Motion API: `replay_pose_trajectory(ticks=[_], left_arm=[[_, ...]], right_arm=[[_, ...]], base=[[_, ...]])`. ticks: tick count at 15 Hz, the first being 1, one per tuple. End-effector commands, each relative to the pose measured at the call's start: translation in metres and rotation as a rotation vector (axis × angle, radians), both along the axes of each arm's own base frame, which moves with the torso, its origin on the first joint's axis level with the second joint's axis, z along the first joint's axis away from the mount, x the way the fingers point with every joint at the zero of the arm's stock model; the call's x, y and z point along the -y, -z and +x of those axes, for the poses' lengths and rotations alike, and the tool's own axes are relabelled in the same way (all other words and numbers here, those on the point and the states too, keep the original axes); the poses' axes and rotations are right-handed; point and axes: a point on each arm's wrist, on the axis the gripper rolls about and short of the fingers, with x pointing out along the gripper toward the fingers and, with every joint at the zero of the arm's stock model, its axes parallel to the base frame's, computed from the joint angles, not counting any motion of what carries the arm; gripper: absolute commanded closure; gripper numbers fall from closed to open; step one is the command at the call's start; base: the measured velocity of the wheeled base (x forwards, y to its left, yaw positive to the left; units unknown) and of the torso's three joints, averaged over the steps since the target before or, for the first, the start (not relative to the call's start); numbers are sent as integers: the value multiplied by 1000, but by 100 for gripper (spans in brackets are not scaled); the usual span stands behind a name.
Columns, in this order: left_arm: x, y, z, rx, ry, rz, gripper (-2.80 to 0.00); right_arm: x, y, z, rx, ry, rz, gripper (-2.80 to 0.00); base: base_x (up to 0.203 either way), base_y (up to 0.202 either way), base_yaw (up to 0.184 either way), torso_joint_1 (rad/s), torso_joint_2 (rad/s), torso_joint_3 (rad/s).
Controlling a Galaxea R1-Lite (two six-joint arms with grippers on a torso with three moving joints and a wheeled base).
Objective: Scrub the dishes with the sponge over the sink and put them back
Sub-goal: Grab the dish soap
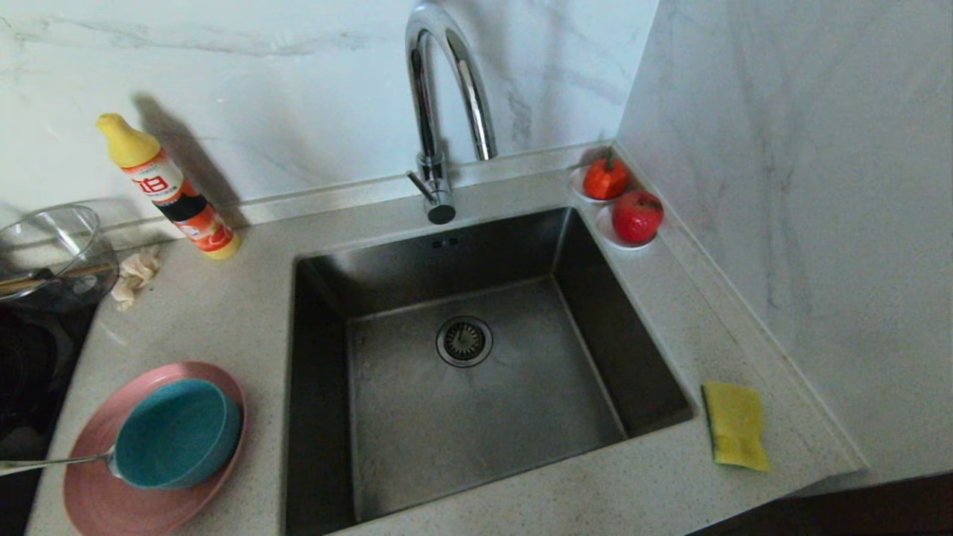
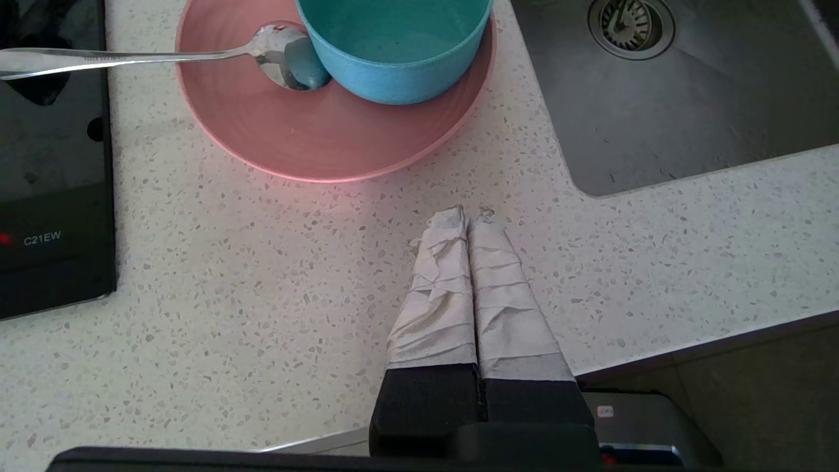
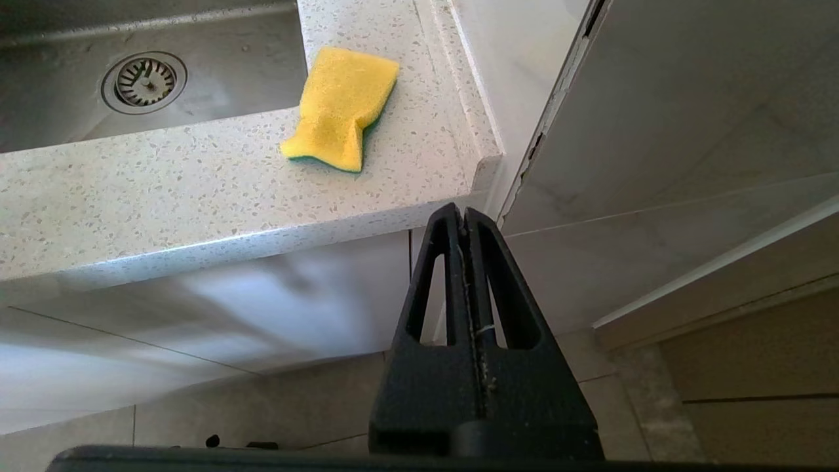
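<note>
**A:** Which arm do you send first? Your right hand (image 3: 465, 219) hangs below the front edge of the speckled stone bench (image 1: 246, 313), off its right-hand corner, black fingers pressed together on nothing. The rectangular yellow foam sponge (image 3: 341, 105) with the dark green pad underneath lies above and ahead of it, on the strip of bench to the right of the square dark-grey steel sink (image 1: 476, 357). Its long axis runs roughly front to back.

**B:** So the right arm is the nearer one. And the dishes?

**A:** They sit left of the sink: the teal-blue round bowl (image 2: 393, 46) stands on the wide pink round plate (image 2: 295, 131), and the thin silver spoon (image 2: 131, 58) rests its head on the plate against the bowl, its handle out over the black hob (image 2: 52, 164). Your left hand (image 2: 468, 213), its cloth-wrapped fingers (image 2: 442, 288) pressed together and holding nothing, hovers over bare bench just in front of the plate.

**B:** Then you take the dishes with the left, I'd judge.
</note>
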Motion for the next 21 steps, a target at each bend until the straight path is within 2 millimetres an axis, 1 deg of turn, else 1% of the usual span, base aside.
replay_pose_trajectory(ticks=[1,13,18,19,21], left_arm=[[0,0,0,1,0,1,0],[0,0,0,1,0,1,0],[-1,2,1,5,-28,7,0],[-1,-5,0,39,-31,11,0],[-1,-34,-7,161,-57,19,0]], right_arm=[[0,0,0,7,0,4,0],[0,0,0,7,2,4,0],[0,0,0,7,2,4,0],[0,0,0,7,2,4,0],[0,0,0,7,2,4,0]], base=[[0,0,0,0,0,0],[0,0,0,0,0,0],[0,0,0,0,0,0],[0,0,0,0,0,0],[0,0,0,0,0,0]])
